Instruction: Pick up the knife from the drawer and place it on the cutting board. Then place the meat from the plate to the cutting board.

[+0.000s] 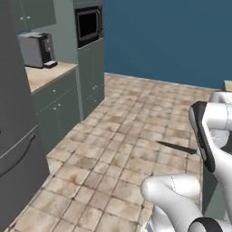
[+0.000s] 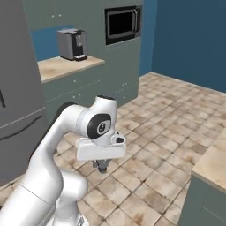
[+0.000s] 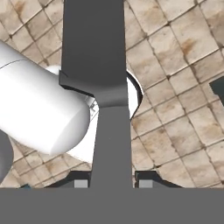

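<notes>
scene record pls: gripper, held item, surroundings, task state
gripper: gripper shut on the knife, pointing down over the tiled floor
held item: knife's dark grey blade tip juts left of the arm
surroundings: coffee machine on a counter; microwave built into the cabinets
task state: knife carried above the floor, not yet set down

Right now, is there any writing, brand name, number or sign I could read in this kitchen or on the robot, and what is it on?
No text here can be read.
coffee machine: no label to be seen.
microwave: no markings that can be read.
arm joint cap: a small pale mark, too blurred to read.
knife: plain dark surface, no stamp.
</notes>
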